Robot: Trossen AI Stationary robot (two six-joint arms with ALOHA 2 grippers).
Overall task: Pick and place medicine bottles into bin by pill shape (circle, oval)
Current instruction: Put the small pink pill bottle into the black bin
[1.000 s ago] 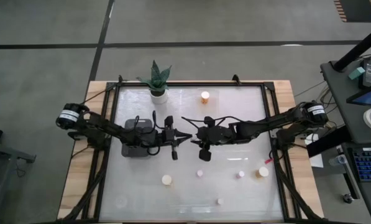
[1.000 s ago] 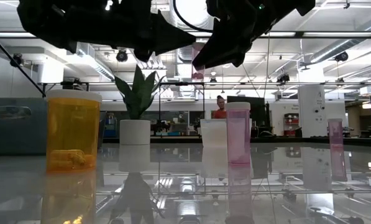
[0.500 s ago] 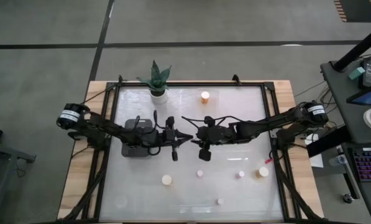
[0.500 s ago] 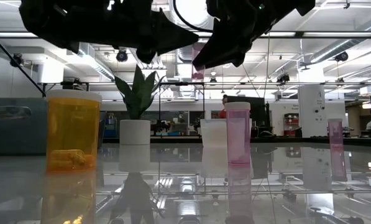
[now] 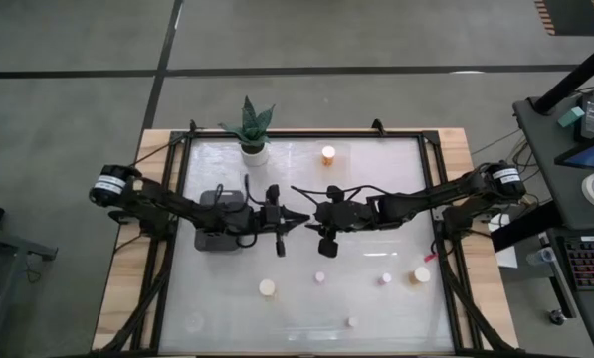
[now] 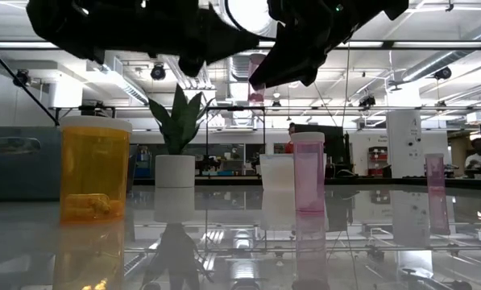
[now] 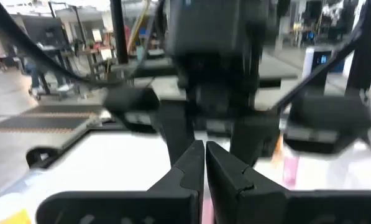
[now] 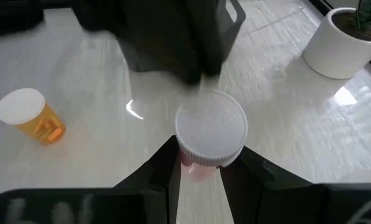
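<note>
My right gripper is shut on a small pinkish-red bottle with a white cap, held above the middle of the table; it also shows in the low view. My left gripper is shut, its tip right at that bottle from the left side. Other medicine bottles stand upright on the table: an orange one at the far side, a white-capped one, a wide orange one, small ones and an orange one. The dark bin lies under my left arm. My right gripper pinches the bottle's pinkish body just under the cap between its two fingers. The fingers come slanting down from the table's right. The bottle is upright, cap up, lifted clear of the table. My left gripper: I cannot tell whether its shut tip touches the bottle.
A white pot with a green plant stands at the far left of the table. In the low view a wide orange bottle and a pink bottle stand nearest. Black frame rails run along the table's edges.
In the low view my left gripper's tip has gone up a little beside the held bottle. My right gripper and the bottle have kept still.
</note>
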